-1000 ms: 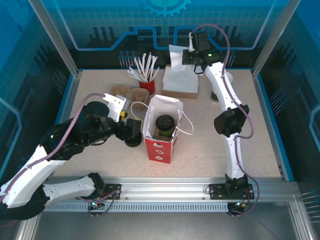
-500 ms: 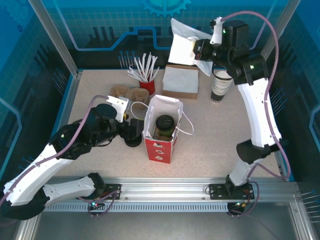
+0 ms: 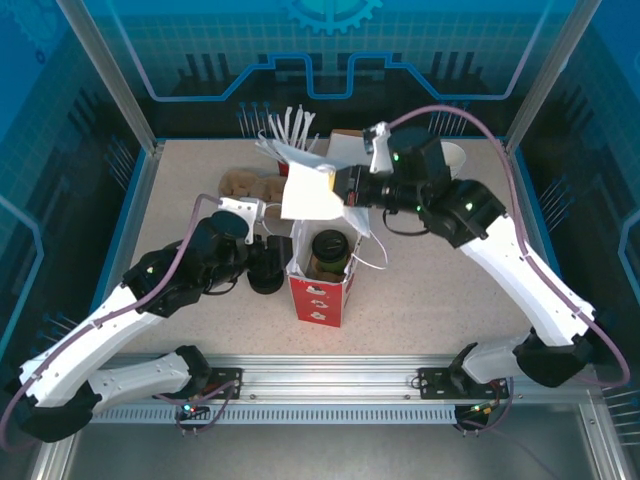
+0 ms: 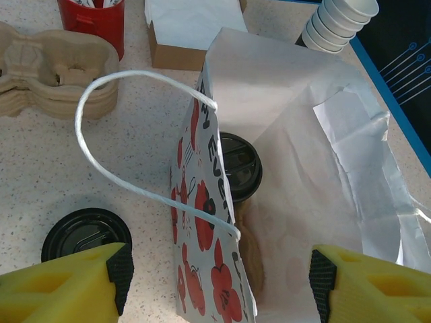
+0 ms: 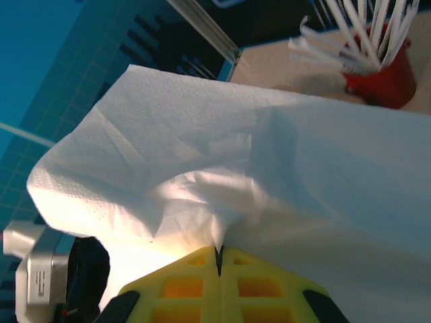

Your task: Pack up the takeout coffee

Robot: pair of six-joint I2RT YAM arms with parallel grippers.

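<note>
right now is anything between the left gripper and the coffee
Yes. The coffee sits inside the bag, and the open left gripper is outside it, so the bag's printed side wall and its string handle lie between them. The coffee's lid shows through the bag's open mouth.

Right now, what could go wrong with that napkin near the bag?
The napkin, pinched near its middle in the right gripper, hangs floppy, so it might catch the rim of the paper bag or miss. The left gripper is open near it, not gripping, so a bump could tip it, coffee cup and all.
</note>
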